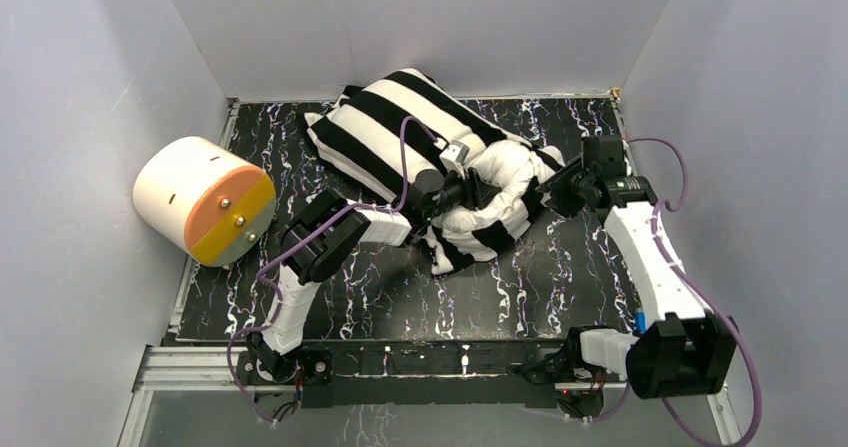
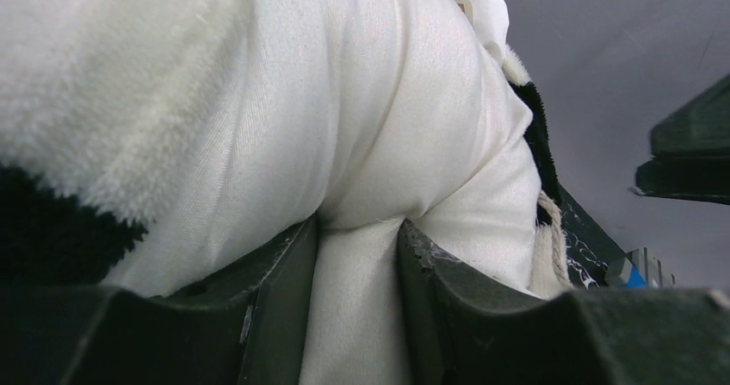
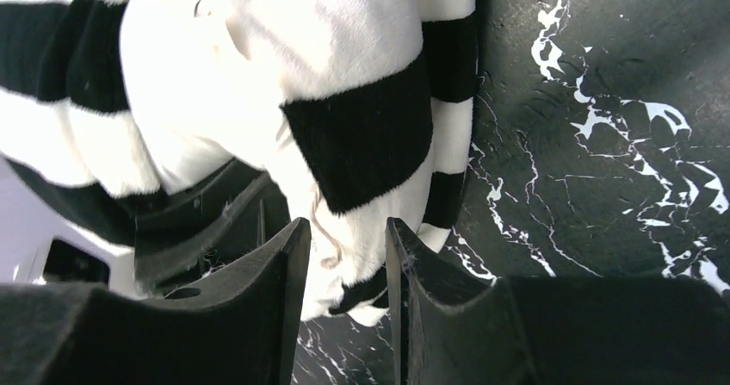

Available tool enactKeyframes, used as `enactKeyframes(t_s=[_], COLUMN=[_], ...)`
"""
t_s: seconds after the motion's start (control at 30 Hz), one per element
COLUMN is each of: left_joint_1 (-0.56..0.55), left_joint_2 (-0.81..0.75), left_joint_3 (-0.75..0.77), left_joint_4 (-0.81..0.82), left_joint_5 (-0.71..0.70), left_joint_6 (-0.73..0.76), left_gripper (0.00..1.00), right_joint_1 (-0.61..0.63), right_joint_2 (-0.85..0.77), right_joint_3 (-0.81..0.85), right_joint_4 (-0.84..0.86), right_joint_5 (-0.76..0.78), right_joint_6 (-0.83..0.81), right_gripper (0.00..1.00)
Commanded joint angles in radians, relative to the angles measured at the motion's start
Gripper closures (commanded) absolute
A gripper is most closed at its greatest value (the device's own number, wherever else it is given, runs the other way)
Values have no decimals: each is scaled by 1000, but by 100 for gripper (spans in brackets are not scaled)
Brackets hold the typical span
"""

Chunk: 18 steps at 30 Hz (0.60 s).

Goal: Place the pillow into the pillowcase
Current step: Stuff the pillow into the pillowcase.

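While the large, plump pillow of plain white fabric (image 1: 512, 167) bulges from the mouth of the soft black-and-white striped fabric pillowcase (image 1: 385, 117), the case itself lies on the black, white-veined marbled tabletop (image 1: 560, 277), to the right of the cream cylinder with the orange face (image 1: 200, 199) and a little farther back. By my reckoning most of the stuffing is done and only this last bulge is left to tuck in.

The left gripper (image 2: 357, 226) reaches in at the side of the mouth nearer the cylinder, its jaws nipped onto a fold of the pillow's white cloth. The right gripper (image 3: 344, 226) is on the side of the bundle away from the cylinder. Its jaws are a little apart, with the case's striped hem hanging across the gap. I cannot tell whether it grips that hem or merely faces it.

To do this step well, I'd want the right gripper to bite the hem alone, not the pillow beneath. It should hold the hem drawn away from the cylinder while the left pushes its fold deeper inside. Push low and slow, because the plush case looks quick to bunch. A pinch that catches both layers would drag the case along with the pillow.
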<state>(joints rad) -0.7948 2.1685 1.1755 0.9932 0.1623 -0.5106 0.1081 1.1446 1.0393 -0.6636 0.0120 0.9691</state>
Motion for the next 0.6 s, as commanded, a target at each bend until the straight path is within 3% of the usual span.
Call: enactKeyframes(t_s=[0.0, 0.23, 0.57], left_joint_1=[53, 53, 54], left_joint_2=[154, 149, 143], left_joint_3=[-163, -176, -181], left_joint_4=[-437, -413, -398], left_joint_5=[-43, -32, -28], left_joint_6=[9, 8, 4], left_gripper=[60, 60, 60], right_joint_1=[16, 63, 98], right_joint_2=[113, 261, 465], right_joint_3=[125, 221, 310], right_joint_4=[-89, -92, -286], right_joint_5=[80, 104, 246], right_joint_6=[132, 207, 289], right_gripper=[55, 56, 60])
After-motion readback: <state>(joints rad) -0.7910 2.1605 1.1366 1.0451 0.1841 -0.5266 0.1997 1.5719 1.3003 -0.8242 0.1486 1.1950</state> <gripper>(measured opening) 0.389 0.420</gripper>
